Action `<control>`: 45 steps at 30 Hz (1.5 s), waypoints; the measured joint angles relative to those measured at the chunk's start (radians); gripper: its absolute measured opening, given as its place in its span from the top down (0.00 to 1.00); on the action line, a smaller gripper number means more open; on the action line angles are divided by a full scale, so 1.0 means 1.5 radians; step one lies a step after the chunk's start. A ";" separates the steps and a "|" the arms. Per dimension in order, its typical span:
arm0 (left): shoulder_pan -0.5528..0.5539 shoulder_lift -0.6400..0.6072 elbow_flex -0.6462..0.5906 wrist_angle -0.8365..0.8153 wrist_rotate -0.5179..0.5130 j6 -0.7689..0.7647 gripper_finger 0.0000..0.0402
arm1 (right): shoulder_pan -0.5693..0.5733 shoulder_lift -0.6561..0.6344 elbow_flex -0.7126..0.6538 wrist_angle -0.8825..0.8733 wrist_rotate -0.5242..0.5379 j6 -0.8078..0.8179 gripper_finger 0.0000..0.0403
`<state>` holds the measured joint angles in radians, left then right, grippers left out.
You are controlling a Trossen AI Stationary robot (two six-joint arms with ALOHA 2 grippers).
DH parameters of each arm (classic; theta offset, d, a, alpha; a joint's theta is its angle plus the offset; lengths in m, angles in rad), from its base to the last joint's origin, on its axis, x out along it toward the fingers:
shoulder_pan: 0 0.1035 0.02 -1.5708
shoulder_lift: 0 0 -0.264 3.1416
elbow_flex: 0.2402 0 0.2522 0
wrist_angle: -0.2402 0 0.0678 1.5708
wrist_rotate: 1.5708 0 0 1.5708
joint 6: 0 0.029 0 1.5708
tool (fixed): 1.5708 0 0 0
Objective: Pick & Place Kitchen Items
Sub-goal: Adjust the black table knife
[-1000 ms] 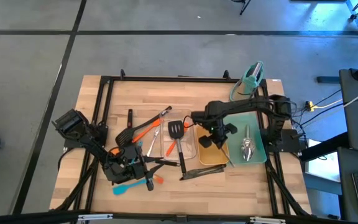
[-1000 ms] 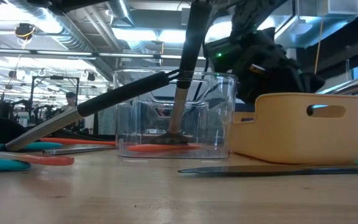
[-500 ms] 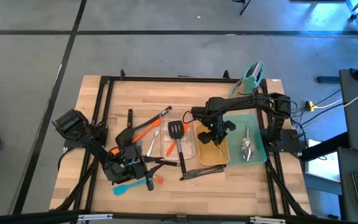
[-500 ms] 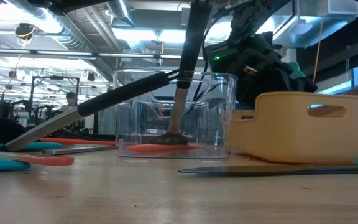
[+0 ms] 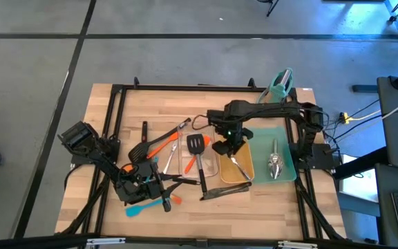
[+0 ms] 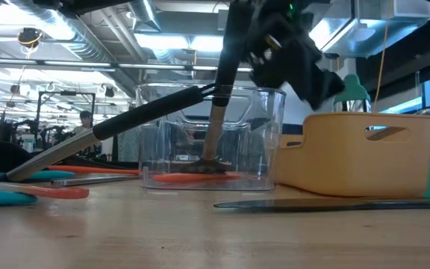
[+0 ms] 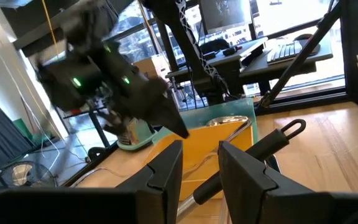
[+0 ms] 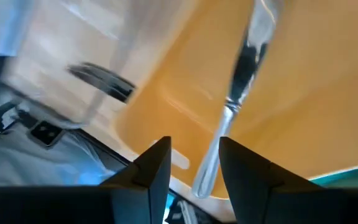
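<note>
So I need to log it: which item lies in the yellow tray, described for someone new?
Find the yellow tray right of the clear tray. Inside lies one shiny steel utensil, below the right gripper. It is bare metal, unlike the black turner and the orange-handled tools nearby.

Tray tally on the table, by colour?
Clear tray: 1
Yellow tray: 1
Teal tray: 1
Total: 3

My two dark fingers (image 8: 157, 165) stand apart, empty — beyond them a steel utensil (image 8: 235, 102) lies inside the yellow tray (image 8: 316, 106).
</note>
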<state>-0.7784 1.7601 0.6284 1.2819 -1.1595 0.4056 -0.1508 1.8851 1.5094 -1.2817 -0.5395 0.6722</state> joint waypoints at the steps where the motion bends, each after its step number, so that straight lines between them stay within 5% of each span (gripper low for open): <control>1: 0.000 0.000 0.000 0.000 0.000 0.000 0.76 | 0.001 0.000 0.023 -0.006 0.010 -0.008 0.65; 14: 0.000 0.000 0.000 0.000 0.000 0.000 0.76 | 0.091 0.000 0.273 -0.007 0.143 -0.130 0.65; 32: -0.008 0.000 0.031 0.005 0.014 -0.049 0.76 | 0.364 0.000 0.262 0.075 0.450 -0.214 0.65; 45: -0.006 0.000 0.074 -0.021 0.187 -0.102 0.76 | 0.570 0.002 0.245 0.164 0.613 -0.175 0.65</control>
<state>-0.7881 1.7603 0.7392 1.2508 -0.8797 0.2520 0.7049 1.8875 1.8776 -1.0362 0.3797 0.4097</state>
